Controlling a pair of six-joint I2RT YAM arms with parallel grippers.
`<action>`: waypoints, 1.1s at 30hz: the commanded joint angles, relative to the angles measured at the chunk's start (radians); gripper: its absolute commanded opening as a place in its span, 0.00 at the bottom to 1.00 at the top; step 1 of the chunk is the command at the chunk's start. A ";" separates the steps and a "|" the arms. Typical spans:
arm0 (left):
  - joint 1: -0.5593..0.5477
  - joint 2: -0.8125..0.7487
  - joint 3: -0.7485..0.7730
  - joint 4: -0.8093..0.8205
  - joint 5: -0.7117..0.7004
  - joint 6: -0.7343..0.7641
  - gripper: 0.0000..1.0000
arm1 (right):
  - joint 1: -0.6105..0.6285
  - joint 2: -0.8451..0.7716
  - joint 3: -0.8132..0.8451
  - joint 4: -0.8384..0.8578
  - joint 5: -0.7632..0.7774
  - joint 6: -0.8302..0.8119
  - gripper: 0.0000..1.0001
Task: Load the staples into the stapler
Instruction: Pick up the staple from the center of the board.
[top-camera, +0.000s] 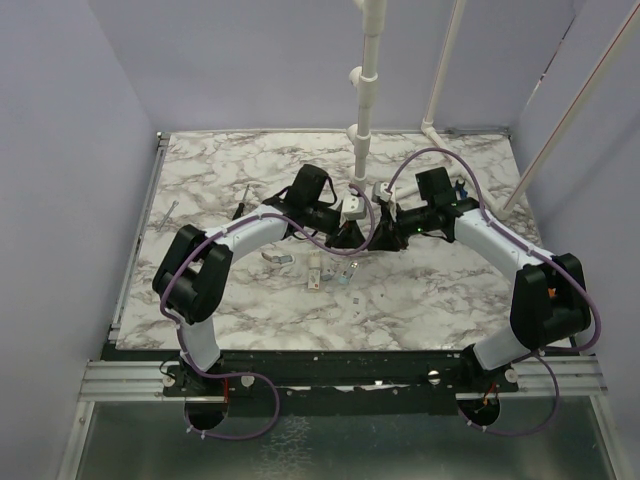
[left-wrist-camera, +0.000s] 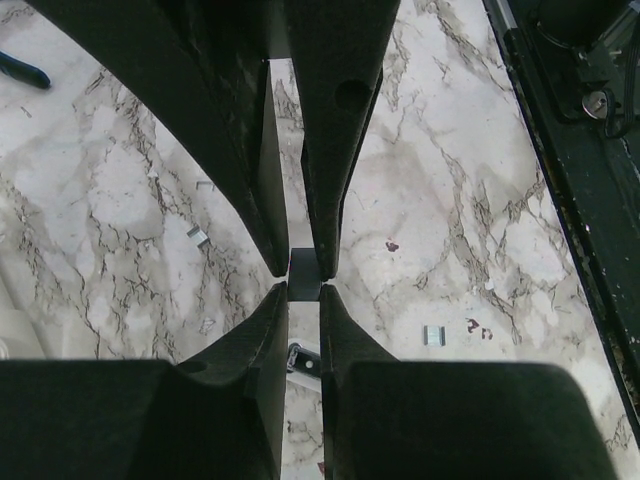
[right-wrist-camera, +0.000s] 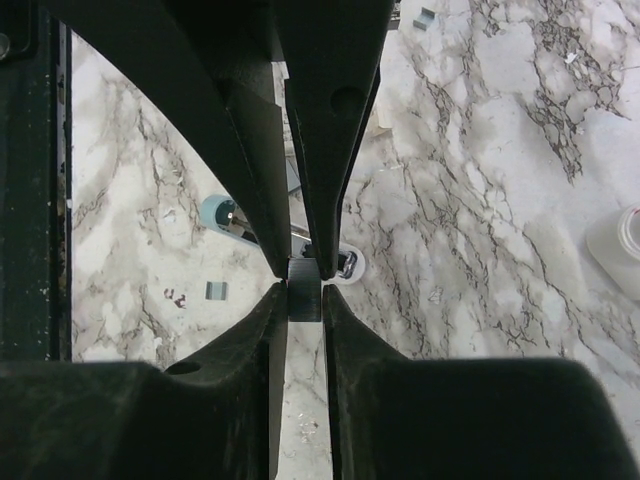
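Seeing narrow jaws left and right, cannot tell what's held. Treating the stapler (right-wrist-camera: 222, 216) as light, slick plastic: pinch across its sides.

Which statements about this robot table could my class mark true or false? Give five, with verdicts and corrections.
1. The table top is marble-patterned, white and grey. True.
2. The white plastic pipe lies flat beside the arms' bases. False: it stands upright at the far side of the table.
3. A white mini stapler with a teal end shows below the right fingers. True.
4. The right fingers stand wide apart. False: only a narrow gap separates them.
5. No loose metal bits lie on the table. False: small silvery pieces lie on the marble.
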 joint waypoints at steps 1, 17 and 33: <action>-0.003 0.015 0.021 -0.036 0.000 0.025 0.00 | -0.002 0.001 -0.006 0.022 0.020 0.028 0.27; 0.103 -0.088 -0.048 -0.178 -0.171 0.044 0.00 | -0.004 0.069 -0.010 0.029 0.210 -0.064 0.56; 0.284 -0.299 -0.188 -0.171 -0.362 -0.103 0.00 | 0.093 0.344 0.164 0.094 0.259 0.059 0.51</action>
